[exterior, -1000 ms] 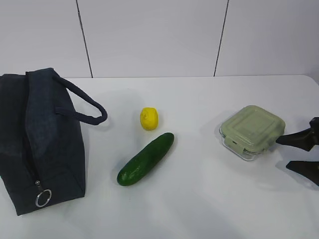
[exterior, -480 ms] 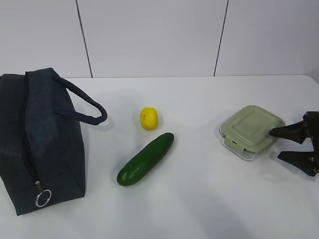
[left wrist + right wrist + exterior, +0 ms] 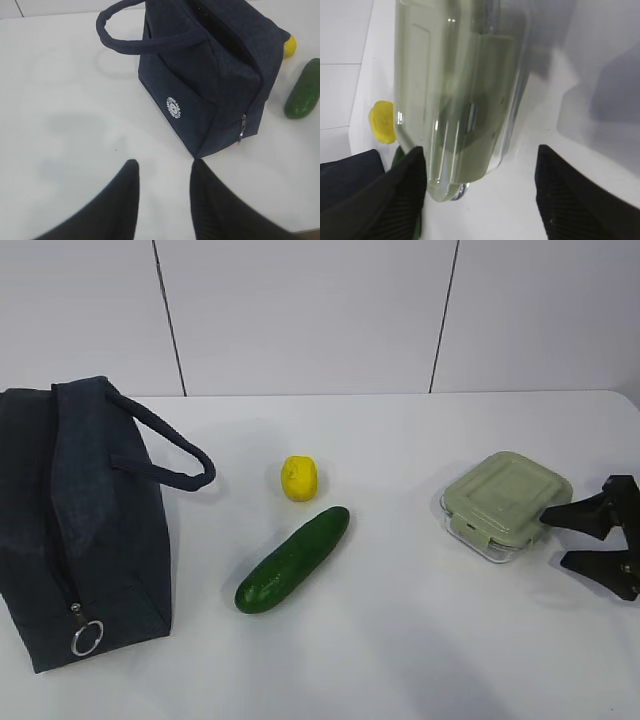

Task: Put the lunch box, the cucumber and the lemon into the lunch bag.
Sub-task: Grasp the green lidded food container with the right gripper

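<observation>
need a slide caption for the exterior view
Open right gripper reaches the lunch box; lemon, cucumber and lunch bag wait.

The lunch bag (image 3: pixel 80 530) is cut off at the left edge of the exterior view. In the right wrist view, the lunch box (image 3: pixel 455 95) runs off the top and hides most of the cucumber (image 3: pixel 397 155).
</observation>
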Action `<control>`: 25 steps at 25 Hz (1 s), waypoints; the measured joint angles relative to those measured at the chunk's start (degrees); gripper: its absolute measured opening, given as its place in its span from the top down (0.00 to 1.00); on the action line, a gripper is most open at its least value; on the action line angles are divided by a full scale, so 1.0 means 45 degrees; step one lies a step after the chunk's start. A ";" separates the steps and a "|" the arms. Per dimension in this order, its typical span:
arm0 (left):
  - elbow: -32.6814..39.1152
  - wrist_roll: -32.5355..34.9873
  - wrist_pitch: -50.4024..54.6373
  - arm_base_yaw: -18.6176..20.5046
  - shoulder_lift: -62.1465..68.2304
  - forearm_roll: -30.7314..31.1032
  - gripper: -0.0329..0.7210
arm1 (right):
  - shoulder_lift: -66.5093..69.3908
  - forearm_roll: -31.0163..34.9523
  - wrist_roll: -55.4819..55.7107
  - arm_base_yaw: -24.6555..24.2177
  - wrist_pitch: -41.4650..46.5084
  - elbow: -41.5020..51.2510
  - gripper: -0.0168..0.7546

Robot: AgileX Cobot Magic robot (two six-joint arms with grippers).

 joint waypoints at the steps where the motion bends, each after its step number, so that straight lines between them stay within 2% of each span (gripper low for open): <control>1: 0.0000 0.0000 0.0000 0.0000 0.0000 0.0000 0.63 | 0.0000 0.0000 0.0000 0.0000 -0.0056 0.0000 0.34; 5: 0.0000 0.0000 0.0000 0.0000 0.0000 0.0000 0.63 | 0.0000 0.0000 -0.0021 0.0000 -0.0479 -0.0062 0.32; 11: 0.0000 0.0000 0.0000 0.0000 0.0000 0.0000 0.63 | 0.0032 0.0000 -0.0118 0.0000 -0.0664 -0.0062 0.22; 25: 0.0000 0.0000 0.0000 0.0000 0.0000 0.0000 0.63 | 0.0604 0.0023 -0.0185 0.0000 -0.0173 -0.0722 0.20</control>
